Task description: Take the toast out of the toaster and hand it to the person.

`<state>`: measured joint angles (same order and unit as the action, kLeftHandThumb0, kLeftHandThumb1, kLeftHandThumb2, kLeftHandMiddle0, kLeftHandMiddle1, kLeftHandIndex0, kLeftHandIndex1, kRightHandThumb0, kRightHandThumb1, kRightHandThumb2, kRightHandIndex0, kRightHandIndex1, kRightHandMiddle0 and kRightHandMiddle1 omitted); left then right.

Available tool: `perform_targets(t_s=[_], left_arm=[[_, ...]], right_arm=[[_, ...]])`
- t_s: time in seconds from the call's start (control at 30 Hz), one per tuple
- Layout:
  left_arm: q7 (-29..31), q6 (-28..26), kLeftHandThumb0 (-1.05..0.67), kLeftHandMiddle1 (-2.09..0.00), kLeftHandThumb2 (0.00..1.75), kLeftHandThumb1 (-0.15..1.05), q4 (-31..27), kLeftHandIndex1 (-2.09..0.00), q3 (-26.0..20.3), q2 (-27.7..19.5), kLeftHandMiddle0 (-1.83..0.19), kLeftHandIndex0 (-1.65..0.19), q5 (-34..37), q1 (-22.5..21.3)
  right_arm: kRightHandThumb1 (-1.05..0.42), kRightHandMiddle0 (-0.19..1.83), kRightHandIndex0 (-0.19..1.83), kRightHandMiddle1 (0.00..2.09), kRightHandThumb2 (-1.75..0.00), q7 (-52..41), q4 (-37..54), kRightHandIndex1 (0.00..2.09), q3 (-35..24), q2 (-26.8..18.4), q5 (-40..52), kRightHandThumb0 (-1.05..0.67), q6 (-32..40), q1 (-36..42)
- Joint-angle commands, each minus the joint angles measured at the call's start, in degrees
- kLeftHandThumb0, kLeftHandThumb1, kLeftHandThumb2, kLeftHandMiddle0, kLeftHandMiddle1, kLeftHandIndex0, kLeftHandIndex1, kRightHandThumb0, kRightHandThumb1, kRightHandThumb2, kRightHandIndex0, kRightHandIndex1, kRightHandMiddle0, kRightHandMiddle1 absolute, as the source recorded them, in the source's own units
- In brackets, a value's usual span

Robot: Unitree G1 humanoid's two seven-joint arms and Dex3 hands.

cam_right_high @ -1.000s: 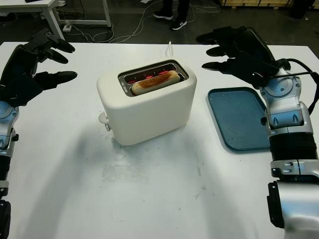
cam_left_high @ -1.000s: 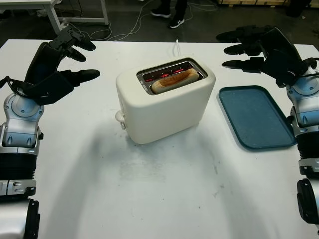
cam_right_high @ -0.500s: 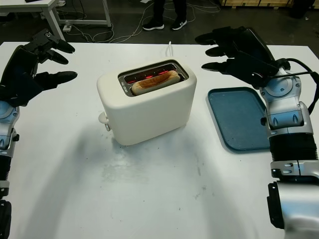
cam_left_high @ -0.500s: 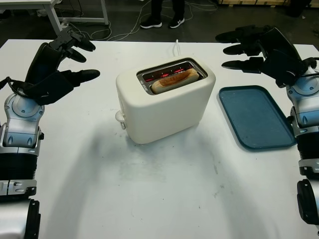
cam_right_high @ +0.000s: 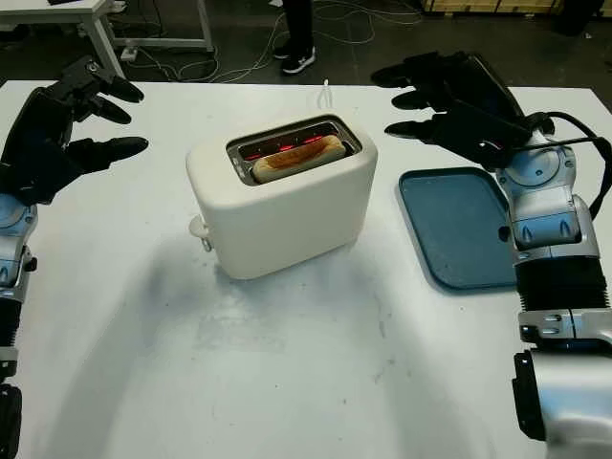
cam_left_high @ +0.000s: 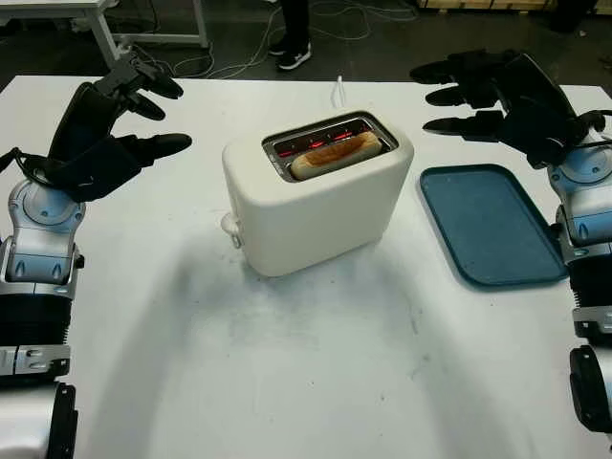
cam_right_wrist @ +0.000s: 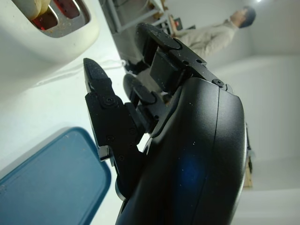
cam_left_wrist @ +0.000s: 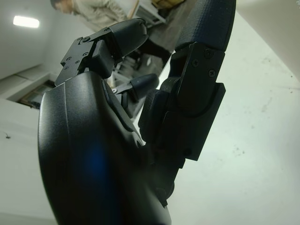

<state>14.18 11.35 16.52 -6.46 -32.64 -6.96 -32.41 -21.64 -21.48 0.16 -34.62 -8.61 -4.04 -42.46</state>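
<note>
The white table (cam_left_high: 306, 382) spans most of the frame. A cream toaster (cam_left_high: 320, 206) stands at frame center, its slots glowing red. A blue tray (cam_left_high: 492, 225) lies at right center, just beside the toaster. The toast (cam_left_high: 335, 154) sits in the front slot, its top edge above the rim.

The left hand (cam_left_high: 115, 120) hovers at upper left, released and holding nothing, well apart from the toast. The right hand (cam_left_high: 492, 91) hovers at upper right above the tray's far end, also released and unloaded, near the toaster but clear of the toast.

A person's foot (cam_left_high: 294, 57) stands on the floor at top center, beyond the table.
</note>
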Motion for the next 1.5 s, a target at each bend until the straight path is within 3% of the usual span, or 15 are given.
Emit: perform_targets(t_s=[0.0,0.8,0.93,1.47], left_arm=[[-0.67,1.36,-0.94,-1.41,0.02,0.92,-0.46,-1.27,0.27,-0.43,-0.17,-0.19,-0.85,-0.07],[-0.15,0.81,-0.94,-1.41,0.01,0.91,-0.26,-1.26,0.16,0.01,-0.17,-0.19,0.09,-0.19],[0.44,-1.30,-0.93,-1.41,0.00,0.90,-0.80,-1.27,0.19,0.22,-0.15,-0.18,0.54,0.02],[-0.04,0.29,-0.93,-1.41,0.01,0.92,-1.31,-1.27,-0.31,0.24,-0.15,-0.18,0.54,0.67]], right_arm=[[-0.81,0.76,0.84,0.01,0.00,0.16,0.50,0.05,-0.76,0.38,0.69,-0.11,-0.70,0.48],[-0.81,0.76,0.85,0.01,0.00,0.33,2.64,0.04,-0.43,0.19,0.34,-0.05,1.19,1.01],[-0.81,0.76,0.83,0.00,0.00,0.45,2.62,0.03,-0.35,0.23,0.07,-0.05,2.20,0.96],[-0.80,0.74,0.83,0.00,0.00,0.31,3.25,0.03,-0.81,0.89,1.36,-0.04,1.01,1.17]])
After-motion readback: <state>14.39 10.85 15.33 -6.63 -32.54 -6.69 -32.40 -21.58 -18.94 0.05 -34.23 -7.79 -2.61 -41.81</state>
